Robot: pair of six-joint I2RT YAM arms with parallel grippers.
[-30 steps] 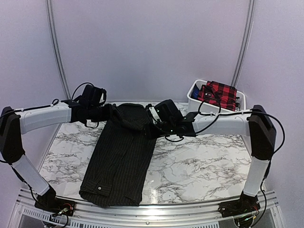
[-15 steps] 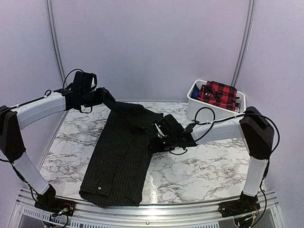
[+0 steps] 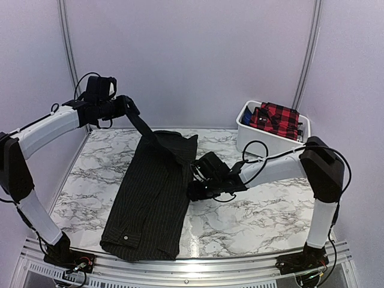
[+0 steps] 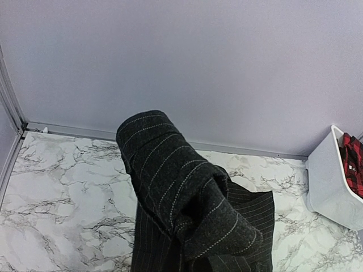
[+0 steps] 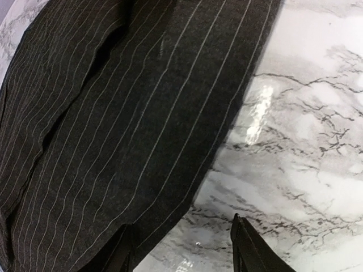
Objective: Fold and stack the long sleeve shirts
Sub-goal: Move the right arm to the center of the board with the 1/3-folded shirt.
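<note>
Currently two shirts: black pinstriped shirt [image 3: 153, 198] spanning near-to-far edges, plaid shirt [image 3: 276, 118] in far-right-corner bin [image 3: 246, 135]; left gripper [image 3: 129, 108] clamping raised sleeve, right gripper [image 5: 184, 249] parted.

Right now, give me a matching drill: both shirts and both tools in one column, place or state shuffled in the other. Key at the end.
Column one
1. pinstripe shirt
2. plaid shirt
3. left tool
4. right tool

Column two
A. in the white bin at the far right
B. open, low at the dark shirt's right edge
C. spread on the marble table, one end held up
D. shut on dark cloth, raised above the table

Pairs: 1-C, 2-A, 3-D, 4-B
</note>
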